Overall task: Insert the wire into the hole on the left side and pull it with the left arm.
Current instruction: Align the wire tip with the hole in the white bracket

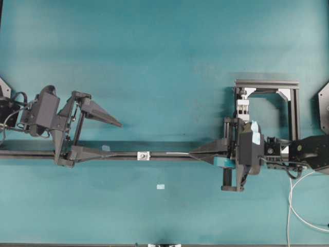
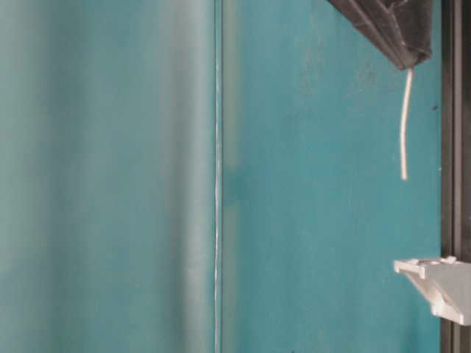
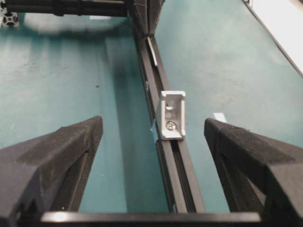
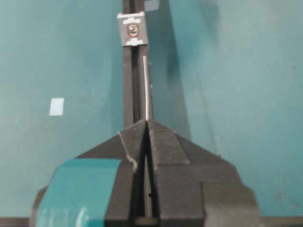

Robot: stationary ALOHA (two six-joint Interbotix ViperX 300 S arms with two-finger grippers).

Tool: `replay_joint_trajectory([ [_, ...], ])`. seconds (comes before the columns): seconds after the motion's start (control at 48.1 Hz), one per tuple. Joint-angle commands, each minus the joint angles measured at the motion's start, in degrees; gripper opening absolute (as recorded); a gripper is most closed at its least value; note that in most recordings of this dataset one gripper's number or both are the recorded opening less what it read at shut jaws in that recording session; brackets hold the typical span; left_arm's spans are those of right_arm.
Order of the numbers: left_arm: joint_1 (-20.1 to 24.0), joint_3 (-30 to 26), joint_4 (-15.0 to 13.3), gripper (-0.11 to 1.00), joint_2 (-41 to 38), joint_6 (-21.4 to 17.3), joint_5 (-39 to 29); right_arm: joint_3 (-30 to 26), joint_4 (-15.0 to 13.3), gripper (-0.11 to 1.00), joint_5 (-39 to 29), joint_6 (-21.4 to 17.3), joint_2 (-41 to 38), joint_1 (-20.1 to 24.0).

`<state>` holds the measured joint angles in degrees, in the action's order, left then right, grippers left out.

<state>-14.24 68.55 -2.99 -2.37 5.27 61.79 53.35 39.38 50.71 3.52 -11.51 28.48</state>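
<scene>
Whitish-grey thin flexible wire (image 4: pixel 147 87), pinched in the pressed-together right end effector (image 4: pixel 146 124), tip just short of the white-silver bracket's dark hole (image 4: pixel 132 30) at 12 o'clock: advise feeding straight along the black rail (image 3: pixel 176 175); left end effector (image 3: pixel 151 137) spread, waiting beyond.

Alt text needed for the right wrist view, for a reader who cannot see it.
The shut black right gripper pinches a thin whitish-grey wire that points along a black rail toward a small white-silver square bracket's dark hole, its tip stopping short. A pale blue tape rectangle lies left.
</scene>
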Motion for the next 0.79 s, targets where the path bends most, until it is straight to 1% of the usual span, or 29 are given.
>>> replay_joint_trajectory([
  [0.0, -0.6, -0.5, -0.1, 0.8, 0.0, 0.1, 1.1, -1.1, 0.1, 0.06, 1.1, 0.0, 0.3, 0.3],
  [0.146, -0.8, -0.2, -0.1, 0.8, -1.6, 0.1, 1.1, -1.8, 0.1, 0.06, 1.1, 0.1, -0.7, 0.4],
  [0.374, -0.8, -1.1, -0.1, 0.8, -4.0, 0.1, 2.0, -2.7, 0.1, 0.06, 1.1, 0.2, -2.2, 0.5],
  [0.769, -0.9, -1.3, -0.1, 0.8, -4.3, 0.1, 2.3, -2.8, 0.1, 0.06, 0.8, 0.2, -2.4, 0.5],
])
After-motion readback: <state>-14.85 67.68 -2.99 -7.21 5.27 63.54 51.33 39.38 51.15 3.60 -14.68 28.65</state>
